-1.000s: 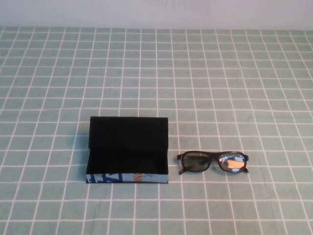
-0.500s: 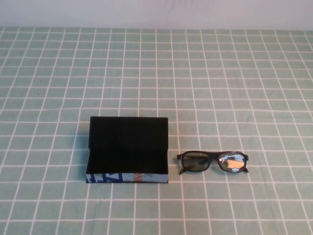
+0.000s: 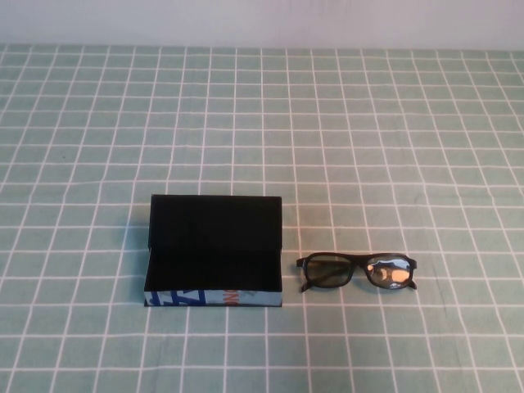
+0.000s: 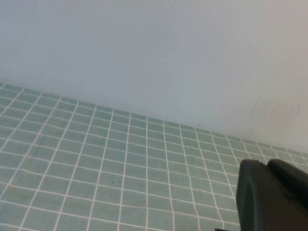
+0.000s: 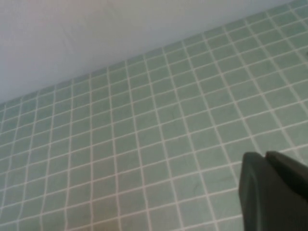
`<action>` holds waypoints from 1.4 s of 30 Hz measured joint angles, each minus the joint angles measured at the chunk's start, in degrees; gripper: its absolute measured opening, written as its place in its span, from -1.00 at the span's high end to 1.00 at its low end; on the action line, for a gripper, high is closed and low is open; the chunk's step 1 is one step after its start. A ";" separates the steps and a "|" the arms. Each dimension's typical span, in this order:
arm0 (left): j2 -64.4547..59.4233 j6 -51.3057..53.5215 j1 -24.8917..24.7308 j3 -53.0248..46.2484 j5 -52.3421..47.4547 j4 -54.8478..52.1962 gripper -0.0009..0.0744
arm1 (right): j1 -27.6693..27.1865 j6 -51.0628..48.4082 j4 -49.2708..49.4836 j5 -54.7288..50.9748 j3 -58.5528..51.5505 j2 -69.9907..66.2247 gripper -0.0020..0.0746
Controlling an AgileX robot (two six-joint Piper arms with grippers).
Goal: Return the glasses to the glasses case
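The glasses [image 3: 356, 272], black with thick frames and reflective lenses, lie on the checked cloth just right of the glasses case. The glasses case [image 3: 213, 298] is a black box with its lid [image 3: 217, 214] open at the back and a light-blue front side showing blue and orange marks. Nothing lies inside it. Neither arm shows in the high view. My left gripper [image 4: 267, 166] appears in its own wrist view with its dark fingers pressed together, shut on nothing, over bare cloth. My right gripper [image 5: 265, 156] looks the same in its wrist view, shut and holding nothing.
A green cloth with a white grid [image 3: 368, 147] covers the table, and a pale wall [image 3: 262, 20] runs along its far edge. Both wrist views show only cloth [image 4: 96, 168] and wall.
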State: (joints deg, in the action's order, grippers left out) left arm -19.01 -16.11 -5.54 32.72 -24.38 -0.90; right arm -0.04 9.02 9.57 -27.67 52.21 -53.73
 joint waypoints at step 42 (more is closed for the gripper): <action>0.00 0.00 0.00 0.00 -7.28 -0.54 0.98 | 22.28 -61.04 4.22 -40.08 32.98 -53.79 0.02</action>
State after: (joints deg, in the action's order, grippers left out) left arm -19.01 -16.11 -5.54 32.72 -31.66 -1.44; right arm 22.24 -52.02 13.79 -67.75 85.19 -107.52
